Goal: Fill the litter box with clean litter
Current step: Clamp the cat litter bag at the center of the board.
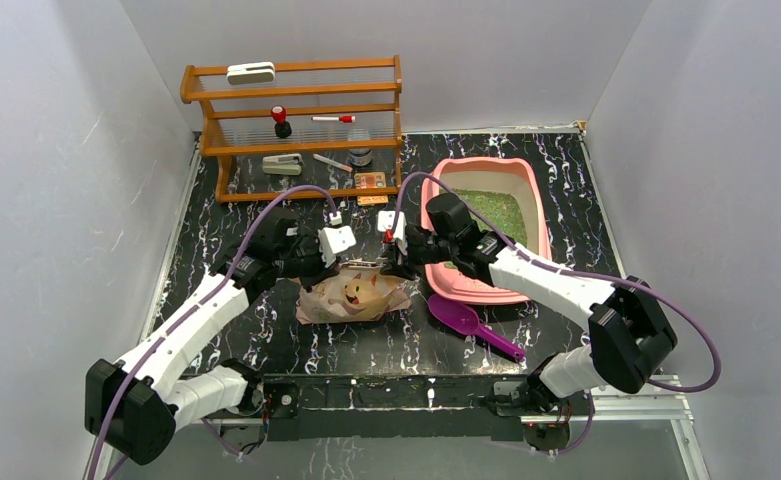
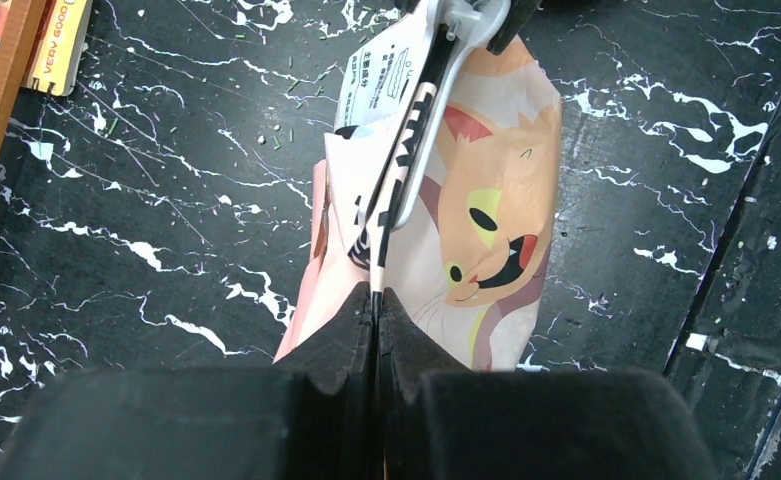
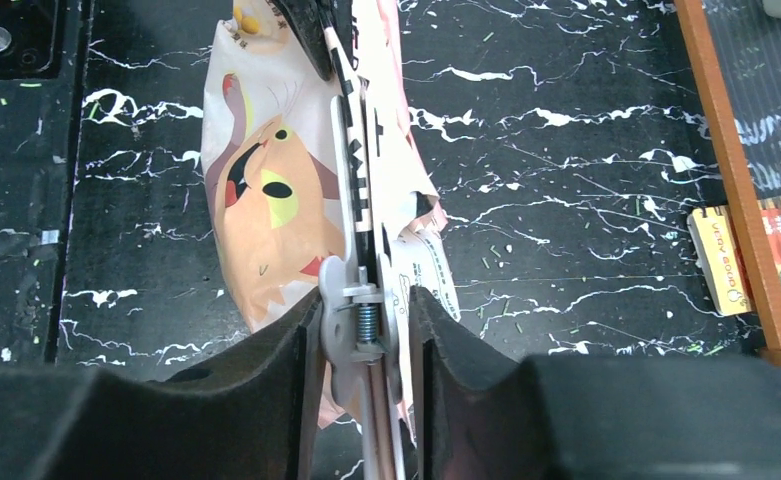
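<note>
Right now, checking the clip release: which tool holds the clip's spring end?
The right tool: it squeezes the clip at its spring, while the left tool pinches the bag's top edge.

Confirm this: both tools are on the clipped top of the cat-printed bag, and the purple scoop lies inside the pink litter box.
Not inside: the top external view shows the purple scoop lying on the table outside the litter box, by its near rim. The rest holds.

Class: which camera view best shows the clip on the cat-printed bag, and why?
The right wrist view: the clip shows hinge and spring close up. The left wrist view shows its long bar, the hinge cropped at the top edge. The top view shows only a thin sliver above the bag.
</note>
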Controlling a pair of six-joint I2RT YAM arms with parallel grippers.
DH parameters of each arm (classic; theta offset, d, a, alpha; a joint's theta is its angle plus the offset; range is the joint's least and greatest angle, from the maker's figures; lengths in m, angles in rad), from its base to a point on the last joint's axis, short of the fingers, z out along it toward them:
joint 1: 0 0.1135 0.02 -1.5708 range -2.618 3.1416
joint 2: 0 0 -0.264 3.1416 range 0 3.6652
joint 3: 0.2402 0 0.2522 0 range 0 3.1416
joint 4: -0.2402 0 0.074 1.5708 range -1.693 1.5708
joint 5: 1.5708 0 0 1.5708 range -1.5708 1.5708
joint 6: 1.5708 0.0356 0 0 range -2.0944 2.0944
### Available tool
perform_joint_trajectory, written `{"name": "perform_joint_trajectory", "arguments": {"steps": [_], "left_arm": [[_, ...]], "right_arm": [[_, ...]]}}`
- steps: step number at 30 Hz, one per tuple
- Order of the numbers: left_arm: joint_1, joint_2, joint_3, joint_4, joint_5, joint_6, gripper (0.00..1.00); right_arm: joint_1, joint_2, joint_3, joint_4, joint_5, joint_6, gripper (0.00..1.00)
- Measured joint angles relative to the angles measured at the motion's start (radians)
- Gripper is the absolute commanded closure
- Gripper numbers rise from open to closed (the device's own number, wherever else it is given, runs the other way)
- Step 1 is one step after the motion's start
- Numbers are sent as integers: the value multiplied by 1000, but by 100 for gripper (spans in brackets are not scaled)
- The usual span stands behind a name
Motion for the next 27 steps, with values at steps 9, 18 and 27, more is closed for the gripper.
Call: {"name": "perform_joint_trajectory", "arguments": {"steps": [9, 18, 27], "left_arm": [[0, 12, 13, -19, 11, 21, 100], [0, 12, 18, -30, 19, 18, 100], [0, 12, 27, -52, 25, 12, 100]], "right_arm": [[1, -5, 0, -3, 28, -2, 48], [1, -31, 0, 0, 6, 22, 50], [2, -37, 0, 22, -16, 48, 52]]}}
